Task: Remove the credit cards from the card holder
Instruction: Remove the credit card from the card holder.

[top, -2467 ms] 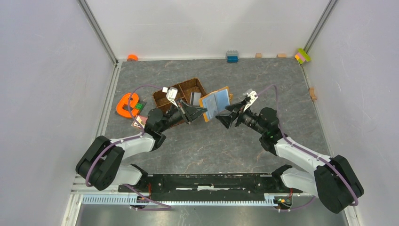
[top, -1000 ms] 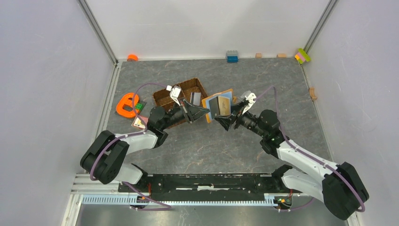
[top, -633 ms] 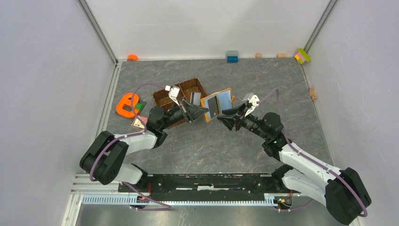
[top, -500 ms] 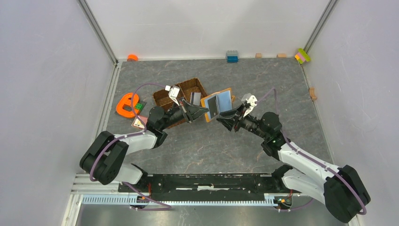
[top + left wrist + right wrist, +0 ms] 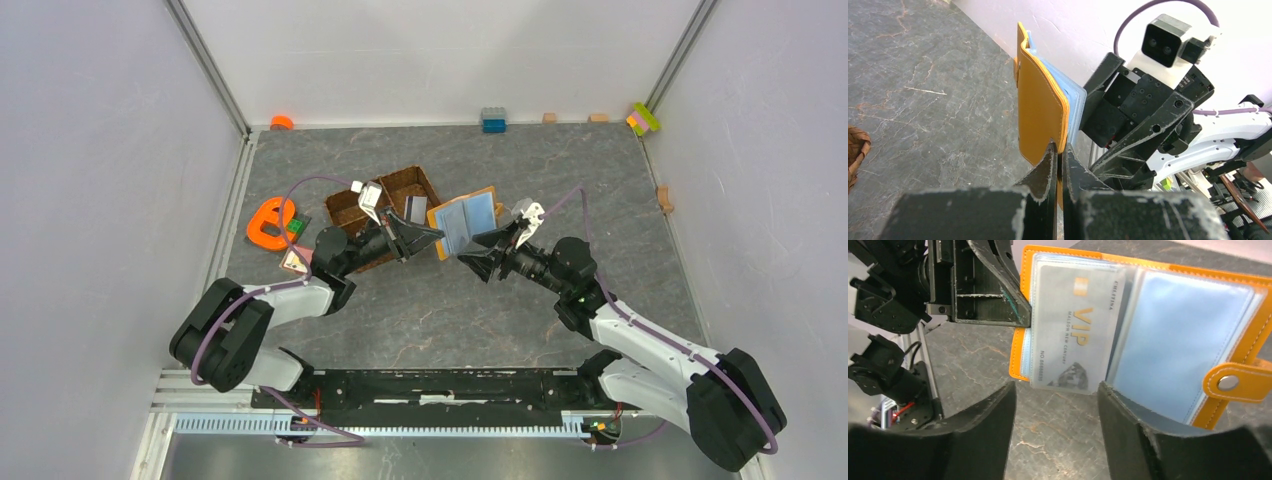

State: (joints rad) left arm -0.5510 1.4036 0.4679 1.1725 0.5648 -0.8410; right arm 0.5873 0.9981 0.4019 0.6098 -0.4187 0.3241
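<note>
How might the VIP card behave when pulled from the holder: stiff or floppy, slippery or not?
Probably stiff: the VIP card lies flat with straight edges. Likely slippery: its face looks smooth and shiny. Probably light, since it looks thin.

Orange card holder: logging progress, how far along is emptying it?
Done: the orange folding card holder is lifted, opened, pinched in the shut left fingers. In hand: the open right fingers flank a grey VIP card. Left: pulling it from the holder.

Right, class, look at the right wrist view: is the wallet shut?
No, the wallet is spread open, with a VIP card showing in its clear sleeve.
</note>
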